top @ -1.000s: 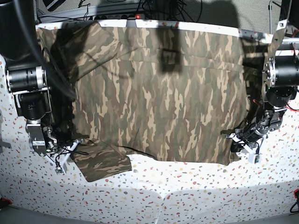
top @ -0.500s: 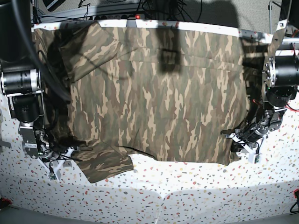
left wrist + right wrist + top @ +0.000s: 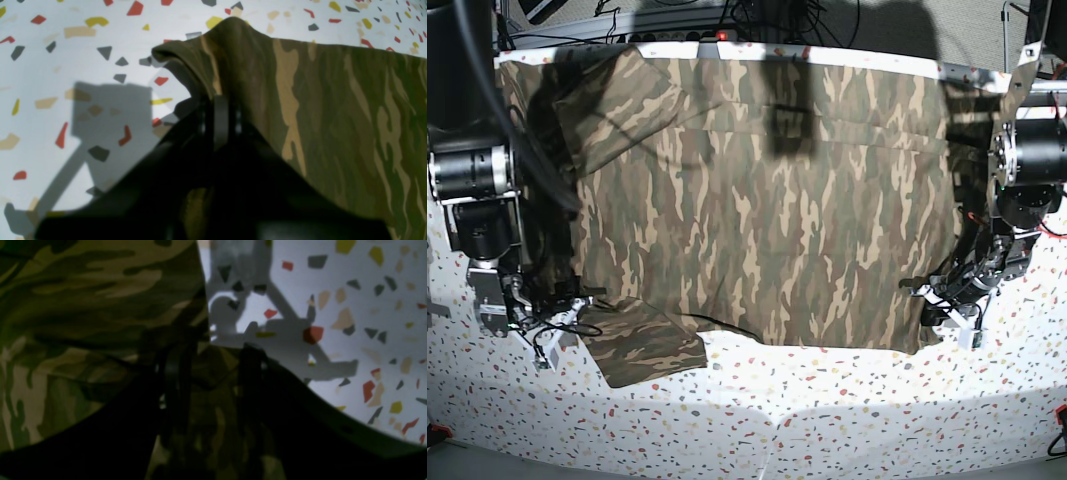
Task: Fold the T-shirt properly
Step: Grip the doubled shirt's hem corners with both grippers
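Note:
The camouflage T-shirt [image 3: 767,210] lies spread flat over most of the speckled table [image 3: 827,400]. One sleeve [image 3: 642,345] sticks out at its near left corner. My left gripper [image 3: 939,300] sits at the shirt's near right corner. In the left wrist view that gripper [image 3: 220,111] is shut on a raised pinch of the T-shirt [image 3: 333,100]. My right gripper [image 3: 555,322] hovers at the near left sleeve. The right wrist view shows the right gripper [image 3: 213,373] open, its dark fingers [image 3: 176,373] apart over the camouflage cloth [image 3: 83,290].
The other sleeve [image 3: 617,100] is folded inward at the far left. Both arm bases [image 3: 472,170] [image 3: 1032,160] stand at the table's sides. Cables and a power strip [image 3: 717,35] run behind the far edge. Bare speckled tabletop runs along the front.
My right gripper has opened and let go of the near left sleeve, which has settled on the table. That arm shifted slightly toward the table's left side. The left gripper stayed put.

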